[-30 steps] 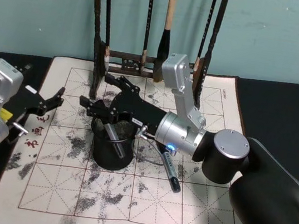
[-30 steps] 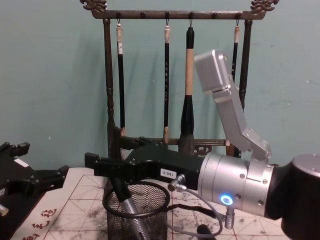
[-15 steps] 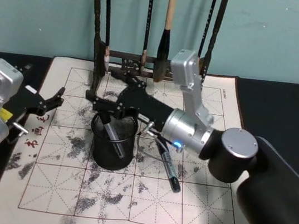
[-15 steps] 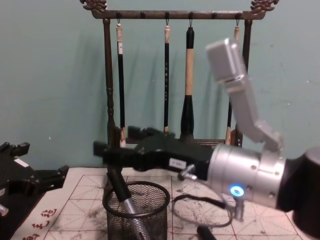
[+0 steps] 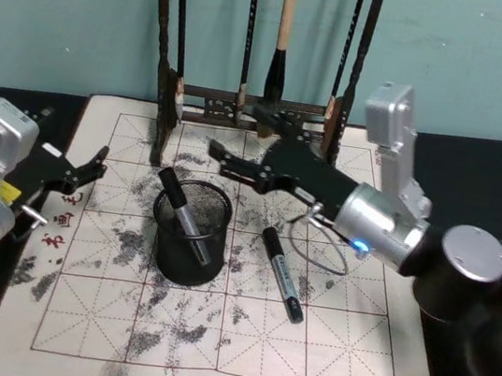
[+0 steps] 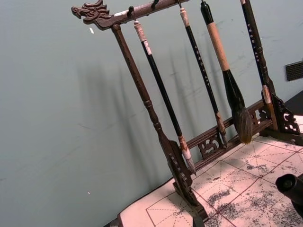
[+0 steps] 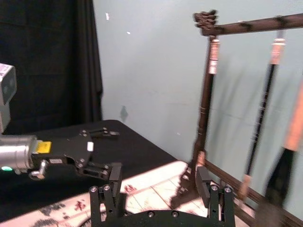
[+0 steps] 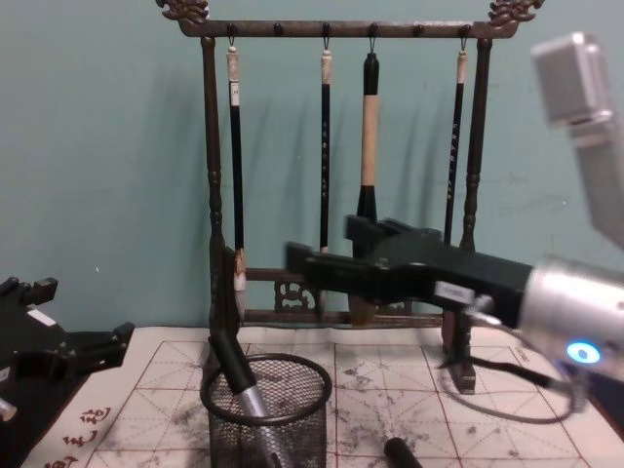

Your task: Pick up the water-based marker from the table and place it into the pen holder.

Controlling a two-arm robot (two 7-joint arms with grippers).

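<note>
The open, empty right tool [image 5: 219, 160] hung beyond the marker [image 5: 282, 275], which lay pointing robotward right of the holder [image 5: 186, 254] (open left tool [image 5: 88, 173] farther off).

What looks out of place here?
A black marker lies loose on the ink-blotched grid mat, right of the round black wire-mesh pen holder, apart from it. Another marker leans inside the holder.

- Red brush-style characters [image 5: 63, 219] run along the mat [image 5: 303, 347] edge, left of the pen holder [image 5: 189, 233]; illegible.
- White label [image 8: 451, 291] on right gripper [image 5: 220, 158], up and right of the pen holder; print unreadable.
</note>
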